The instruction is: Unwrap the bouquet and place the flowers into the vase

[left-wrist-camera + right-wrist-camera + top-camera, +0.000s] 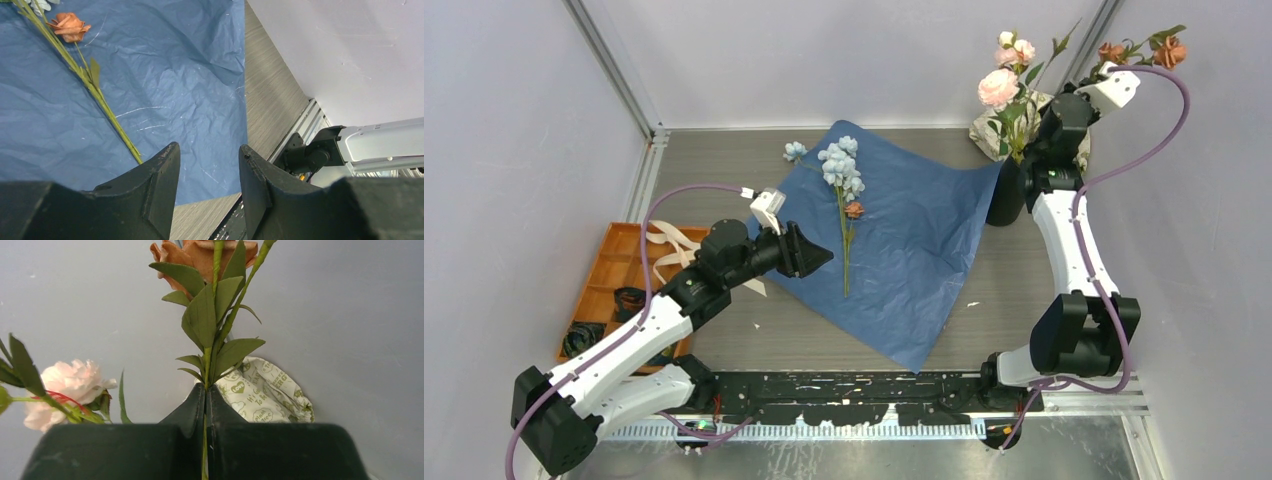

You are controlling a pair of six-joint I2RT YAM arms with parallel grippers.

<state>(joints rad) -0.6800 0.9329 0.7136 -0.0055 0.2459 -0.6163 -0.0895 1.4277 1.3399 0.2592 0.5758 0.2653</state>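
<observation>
Right pincer (205, 392) tight around rust-orange flower stem (207, 367)

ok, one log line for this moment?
right gripper shut on rust flowers near vase | left gripper open over paper | blue flowers on paper

The right arm (1072, 235) covers one side of the black vase (1005, 200), and leaves hide its mouth. In the right wrist view the top edge cuts off the rust-orange rose (197, 255). Its stem (207, 371) goes out of sight between the right gripper's (205, 389) fingers. The left arm (644, 330) hides part of the orange tray (609, 260). The black things (582, 338) in it are too small to tell. The left wrist view cuts off a pale bloom (42, 5) at its top corner.
</observation>
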